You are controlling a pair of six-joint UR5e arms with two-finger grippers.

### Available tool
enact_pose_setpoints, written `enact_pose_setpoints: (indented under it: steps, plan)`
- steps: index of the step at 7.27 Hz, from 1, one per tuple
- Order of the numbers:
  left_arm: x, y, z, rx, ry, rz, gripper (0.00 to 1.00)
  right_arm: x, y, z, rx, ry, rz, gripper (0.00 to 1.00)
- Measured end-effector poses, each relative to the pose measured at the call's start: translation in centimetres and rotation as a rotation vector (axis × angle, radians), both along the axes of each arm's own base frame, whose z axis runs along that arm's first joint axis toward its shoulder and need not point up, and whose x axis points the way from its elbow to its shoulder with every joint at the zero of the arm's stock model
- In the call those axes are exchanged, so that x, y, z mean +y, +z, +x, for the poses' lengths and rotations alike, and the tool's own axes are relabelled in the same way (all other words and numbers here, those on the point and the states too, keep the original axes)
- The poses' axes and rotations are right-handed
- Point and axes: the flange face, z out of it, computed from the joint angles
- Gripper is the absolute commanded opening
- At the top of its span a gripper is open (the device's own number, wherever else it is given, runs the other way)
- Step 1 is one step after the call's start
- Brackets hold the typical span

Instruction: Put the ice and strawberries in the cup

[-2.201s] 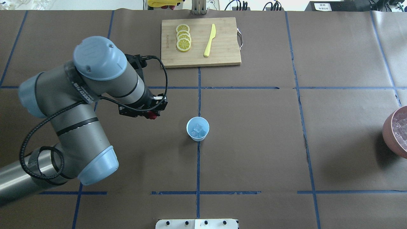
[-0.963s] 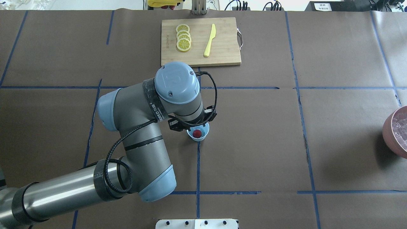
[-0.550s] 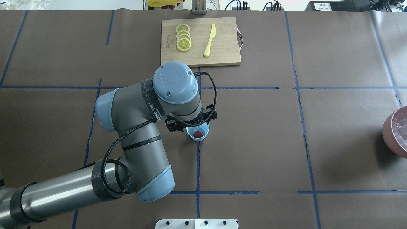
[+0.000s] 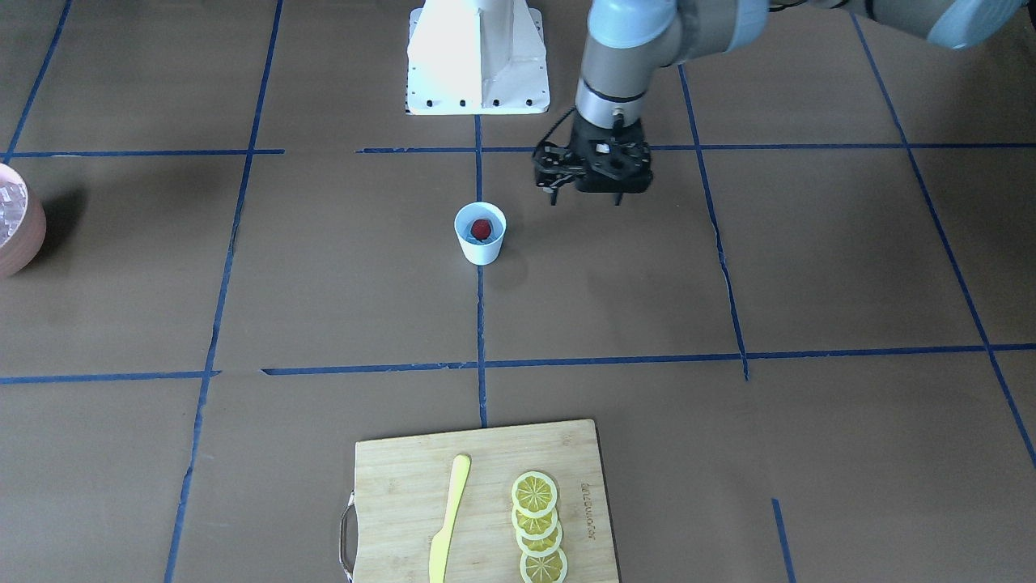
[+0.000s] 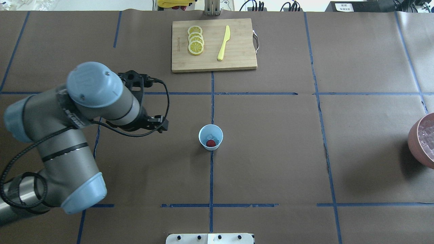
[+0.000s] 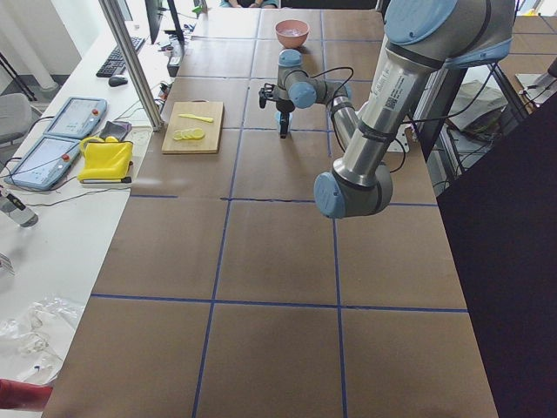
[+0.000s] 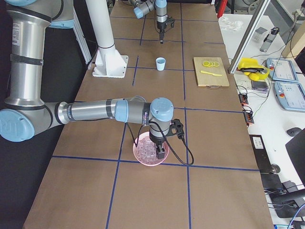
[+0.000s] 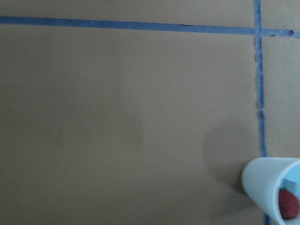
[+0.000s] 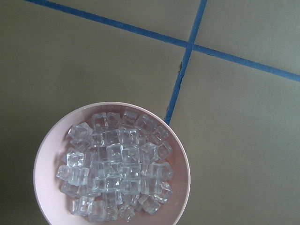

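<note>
Left jaws hang open and empty near the small pale-blue tapered cup [image 5: 205, 133] at mid-counter, tiny dark-red strawberry [image 5: 211, 143] inside it; right jaws I cannot tell; I judge loading done, next only a clear retreat.

Brown paper-covered table [image 5: 271, 152] gridded with blue tape [image 5: 254, 93]. On it stand a small pale-blue cup [image 4: 481, 249], a wooden cutting board [image 5: 237, 51] and a pinkish bowl [image 5: 414, 144].

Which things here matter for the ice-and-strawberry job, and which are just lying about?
Job: cup, strawberry inside it, ice in the bowl.
Lying about: board, lemon slices, knife.
</note>
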Motion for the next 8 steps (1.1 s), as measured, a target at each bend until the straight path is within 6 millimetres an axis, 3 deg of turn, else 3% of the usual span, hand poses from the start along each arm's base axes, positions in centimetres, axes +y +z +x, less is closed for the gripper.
enact_pose_setpoints:
  steps: [1,3,5,6,8]
  plan:
    - [-2.7,4.5,-6.4,-0.034,0.075,0.044,1.0,0.0,0.1,0.0,0.001,0.0,-0.001,0.99]
    - [-8.5,14.4,-21.9,-0.057,0.177,0.103,1.0,0.2,0.5,0.1,0.002,0.002,-0.011,0.99]
    - [-11.7,25.2,-36.1,-0.022,0.196,0.098,1.0,0.9,1.5,0.9,0.006,0.021,-0.034,0.97]
    - [-11.3,29.2,-41.6,-0.012,0.157,0.069,1.0,1.3,1.8,1.2,0.006,0.032,-0.043,0.98]
    - [-7.7,34.1,-48.7,0.027,0.046,-0.005,1.0,1.4,1.8,1.5,0.005,0.05,-0.055,0.99]
